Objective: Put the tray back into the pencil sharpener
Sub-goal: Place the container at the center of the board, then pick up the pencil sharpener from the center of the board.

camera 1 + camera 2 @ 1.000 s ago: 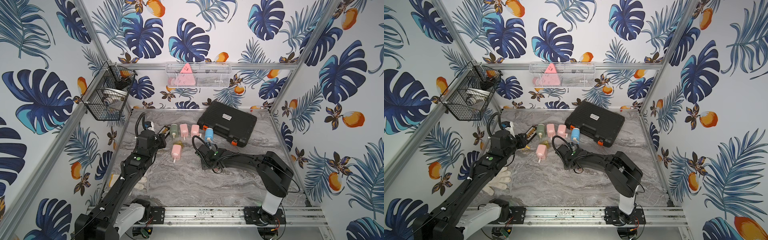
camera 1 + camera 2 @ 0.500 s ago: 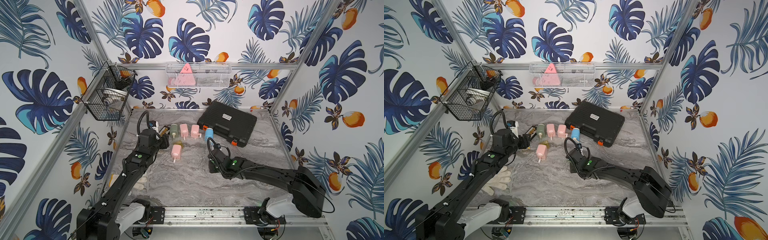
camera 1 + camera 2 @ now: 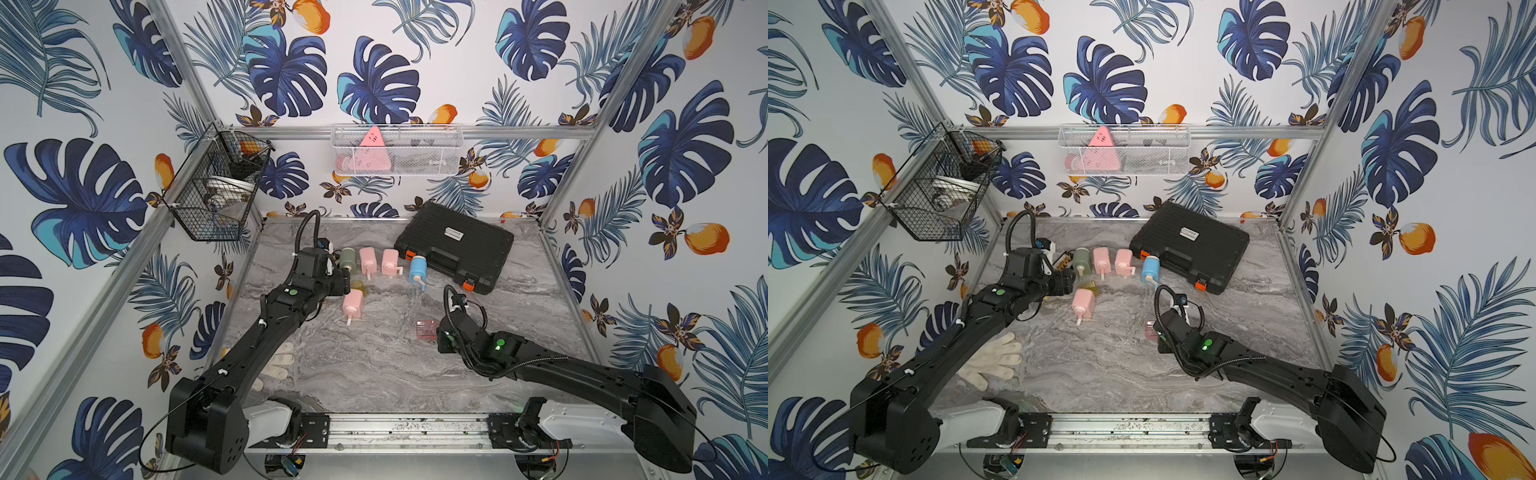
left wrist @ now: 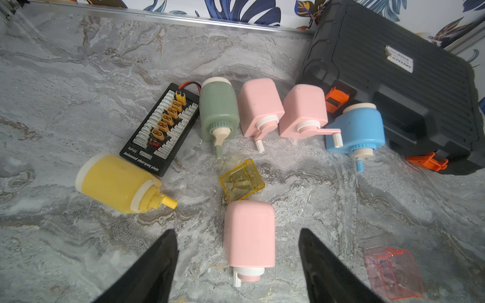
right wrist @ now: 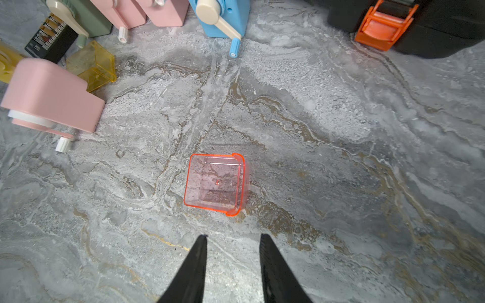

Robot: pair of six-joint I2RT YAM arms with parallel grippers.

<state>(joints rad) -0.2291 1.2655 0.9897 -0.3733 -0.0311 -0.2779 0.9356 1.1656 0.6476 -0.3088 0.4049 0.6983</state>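
My right pincer is parted narrowly and empty, just short of the pink tray lying near the middle of the surface. My left pincer is spread wide and empty over the pink sharpener, which lies on its side nearer the back left corner. I expect the light tray to skid or tip if that narrow gap comes down on its rim. The yellow tray just beside the sharpener could get knocked.
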